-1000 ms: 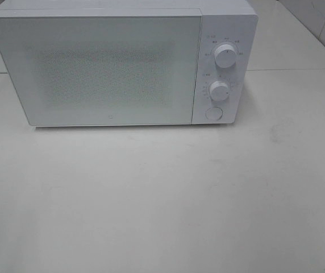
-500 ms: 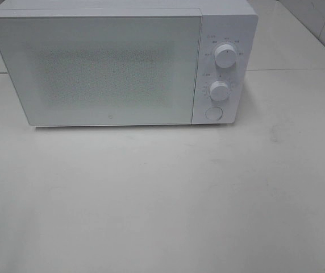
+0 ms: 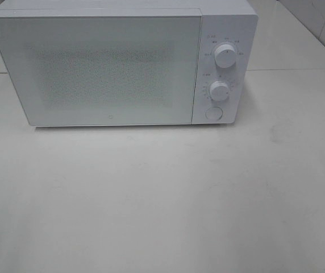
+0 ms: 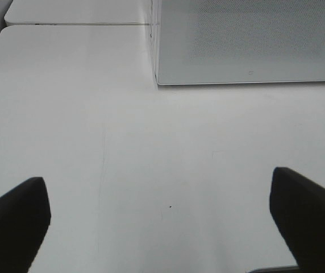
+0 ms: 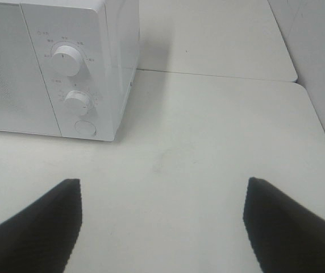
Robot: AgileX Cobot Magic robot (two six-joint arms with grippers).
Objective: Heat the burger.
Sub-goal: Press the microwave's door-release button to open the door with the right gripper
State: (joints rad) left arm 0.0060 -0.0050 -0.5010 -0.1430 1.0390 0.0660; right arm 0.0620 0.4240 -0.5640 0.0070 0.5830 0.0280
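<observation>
The burger is out of view in every frame. A white microwave (image 3: 123,62) stands at the back of the table with its door (image 3: 97,71) shut; two round knobs (image 3: 225,55) and a round button sit on its right panel. The left wrist view shows my left gripper (image 4: 161,222) open over bare tabletop, short of the microwave's lower left corner (image 4: 159,79). Seen from the right wrist, my right gripper (image 5: 162,219) is open and empty too, in front of and to the right of the control panel (image 5: 71,79). Neither gripper appears in the exterior high view.
The white table (image 3: 162,199) spreads in front of the microwave. A seam (image 3: 293,69) joins it to a second white tabletop behind. A tiled wall (image 3: 321,23) rises at the back right, and the table's right edge (image 5: 321,136) shows in the right wrist view.
</observation>
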